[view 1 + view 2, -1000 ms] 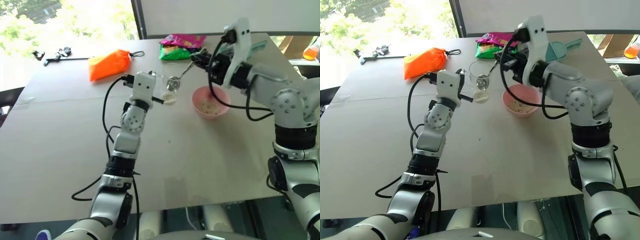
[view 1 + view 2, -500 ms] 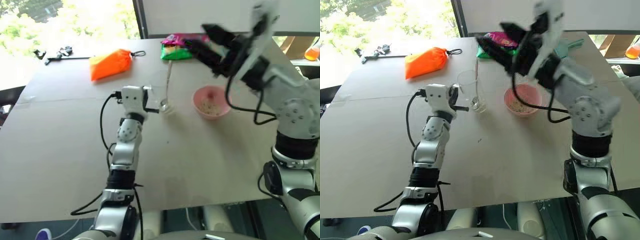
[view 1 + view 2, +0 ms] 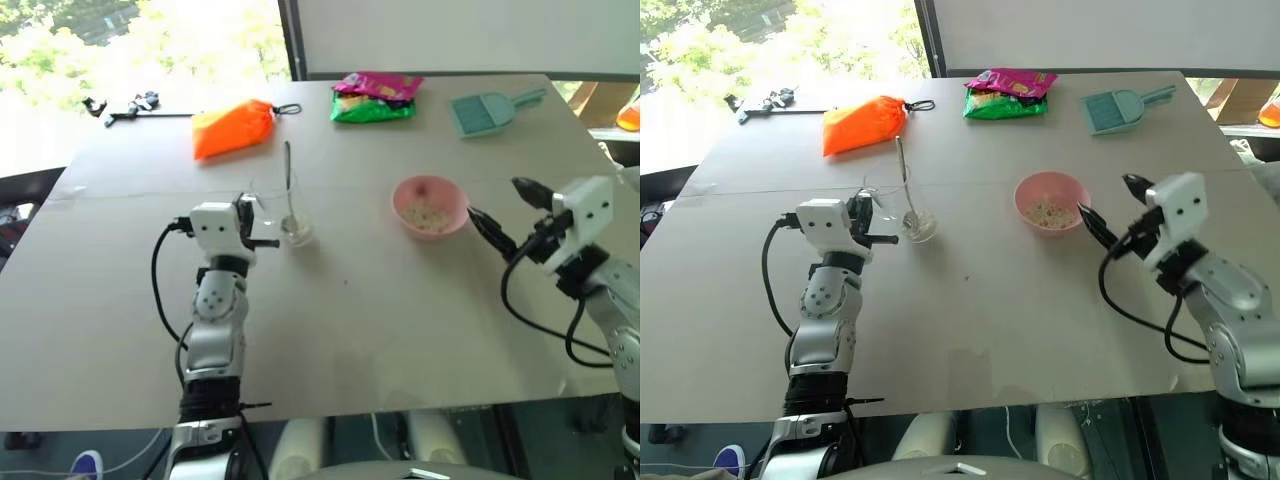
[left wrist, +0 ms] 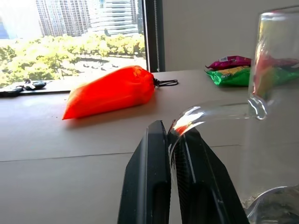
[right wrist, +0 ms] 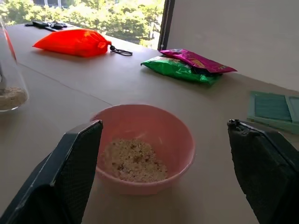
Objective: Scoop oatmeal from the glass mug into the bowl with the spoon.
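glass mug (image 4: 275,116): cut by frame edge, base unseen | small dark items (image 3: 120,104): too small to identify

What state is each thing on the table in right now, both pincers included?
glass mug: upright, handle pinched by the left pincer
spoon: standing in the mug, unheld
bowl: upright, oatmeal inside
left pincer: shut on the mug handle
right pincer: open, holding nothing, beside the bowl

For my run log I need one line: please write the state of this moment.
left gripper: shut on glass mug handle | right gripper: open, empty, beside bowl | spoon: standing in mug | oatmeal: in bowl
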You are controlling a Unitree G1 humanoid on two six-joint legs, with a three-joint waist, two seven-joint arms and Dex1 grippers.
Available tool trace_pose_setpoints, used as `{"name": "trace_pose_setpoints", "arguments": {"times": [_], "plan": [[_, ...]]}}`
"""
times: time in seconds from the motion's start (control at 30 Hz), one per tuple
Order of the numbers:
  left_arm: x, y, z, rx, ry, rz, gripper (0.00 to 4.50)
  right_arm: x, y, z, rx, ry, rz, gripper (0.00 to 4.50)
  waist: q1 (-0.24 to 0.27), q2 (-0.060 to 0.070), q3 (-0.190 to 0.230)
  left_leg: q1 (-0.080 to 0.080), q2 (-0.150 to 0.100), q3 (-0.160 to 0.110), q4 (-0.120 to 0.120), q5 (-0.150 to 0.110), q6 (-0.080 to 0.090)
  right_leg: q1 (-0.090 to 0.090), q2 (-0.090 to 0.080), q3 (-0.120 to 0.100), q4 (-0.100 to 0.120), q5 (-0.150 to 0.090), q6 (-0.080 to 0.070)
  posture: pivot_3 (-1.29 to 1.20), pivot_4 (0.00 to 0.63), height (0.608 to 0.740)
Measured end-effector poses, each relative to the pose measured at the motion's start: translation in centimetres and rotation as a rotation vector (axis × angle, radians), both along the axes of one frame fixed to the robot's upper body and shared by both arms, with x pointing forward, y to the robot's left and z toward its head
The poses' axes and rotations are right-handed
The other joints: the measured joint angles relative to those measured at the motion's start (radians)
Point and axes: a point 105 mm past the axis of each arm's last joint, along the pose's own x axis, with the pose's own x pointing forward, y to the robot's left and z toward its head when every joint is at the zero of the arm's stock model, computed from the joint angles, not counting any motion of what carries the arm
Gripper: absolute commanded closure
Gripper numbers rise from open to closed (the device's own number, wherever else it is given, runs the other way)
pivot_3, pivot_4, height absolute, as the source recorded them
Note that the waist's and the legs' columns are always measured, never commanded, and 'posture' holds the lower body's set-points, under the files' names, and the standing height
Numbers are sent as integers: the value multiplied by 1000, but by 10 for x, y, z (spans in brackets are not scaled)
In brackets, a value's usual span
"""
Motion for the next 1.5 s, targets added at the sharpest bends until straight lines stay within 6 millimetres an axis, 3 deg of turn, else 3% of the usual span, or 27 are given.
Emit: {"name": "trace_pose_setpoints", "arguments": {"times": [0.17, 0.37, 0.63, 0.77, 0.9, 0.97, 1.0, 1.17, 1.5], "plan": [[1, 5, -7, -2, 10, 11, 4500, -20, 7, -10, 3, 36, 160, 182, 0, 0, 0, 16, 0, -1, -10, 0, 1, 17, 1, -1, -12, 2, 3, 0, 150, 740], [7, 10, -7, 0, 17, 26, 4500, -47, 30, 14, -35, 20, 457, 182, 2, -1, 0, 15, 1, -3, -11, 0, 1, 18, 1, -2, -16, 2, 3, 0, 150, 740], [8, 18, -6, 3, 1, 51, 4500, -59, 35, 12, -129, -4, 572, 182, 6, -1, 0, 14, 1, -4, -13, 1, 0, 21, 0, -4, -25, 3, 4, 0, 150, 740], [7, 20, -9, -26, 4, 54, 3003, -59, 36, 8, -151, -7, 583, 132, 7, -1, 0, 15, 1, -5, -14, 1, 0, 23, 0, -5, -27, 3, 4, 0, 150, 740], [4, 23, -10, -47, 4, 52, 1028, -57, 33, 7, -159, -19, 563, 132, 8, -1, 0, 14, 1, -5, -14, 1, -1, 23, 0, -5, -28, 3, 4, 0, 150, 740], [2, 24, -9, -50, 6, 54, 224, -56, 32, 5, -156, -11, 551, 132, 8, -1, 0, 14, 1, -5, -15, 1, -2, 23, 0, -5, -28, 3, 4, 0, 150, 740], [-2, 26, -8, -50, 7, 53, 45, -55, 30, 2, -156, -3, 534, 132, 8, -1, 0, 14, 1, -5, -15, 2, -2, 23, 0, -5, -28, 3, 4, 0, 150, 740], [-20, 29, -8, -49, 33, 38, 45, -49, 19, -8, -160, 27, 486, 132, 8, -1, 0, 15, 1, -5, -16, 2, -2, 23, 0, -5, -29, 3, 4, 0, 150, 740], [-81, 18, -24, -32, 207, -154, 45, -44, -24, -30, -179, 89, 365, 132, 18, -1, 1, 16, 2, -3, -18, 0, 1, 24, -1, -4, -30, 3, 4, 0, 150, 740]]}}
